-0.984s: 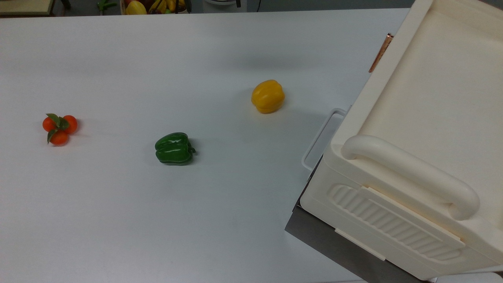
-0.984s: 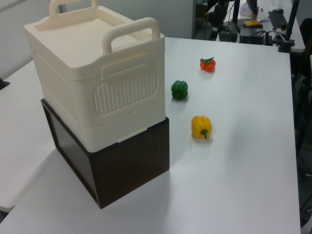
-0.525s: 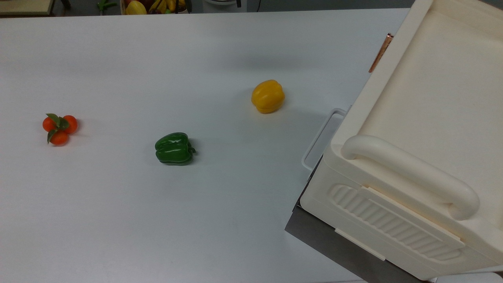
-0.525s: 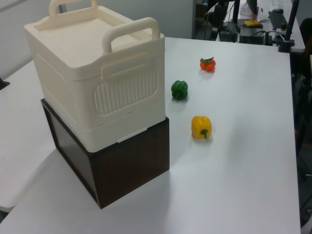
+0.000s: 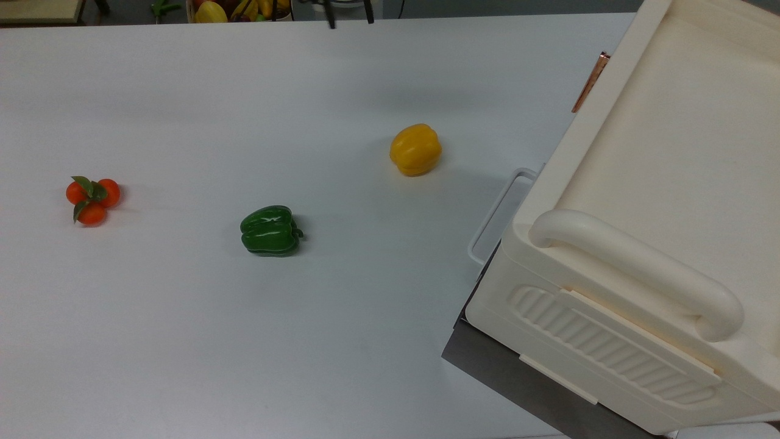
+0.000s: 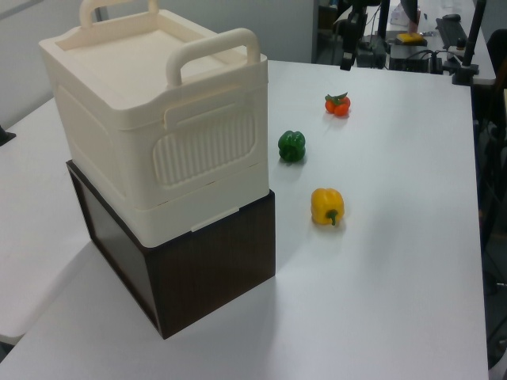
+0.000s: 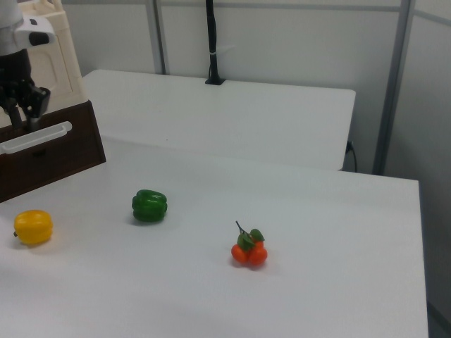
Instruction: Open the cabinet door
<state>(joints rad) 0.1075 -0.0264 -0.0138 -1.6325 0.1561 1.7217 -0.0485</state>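
Gripper short of door, approach stage

Grip state: open; how far, and whether closing, can't tell. Hangs in front of the cabinet door, not touching. Door shut; white handle on cabinet's table-facing side. Risk: slim bar, slight misalignment → slip-off; off-axis pull may drag cabinet.

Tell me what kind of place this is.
Probably a robotics lab: a robot gripper hangs above a white table with plastic peppers and a brown cabinet with a cream box on top; cluttered workstations stand behind.

Looks like a robotics lab, broad white worktable with toy plastic green bell pepper, far desks cluttered with cables and equipment, grey partition panels with metal posts
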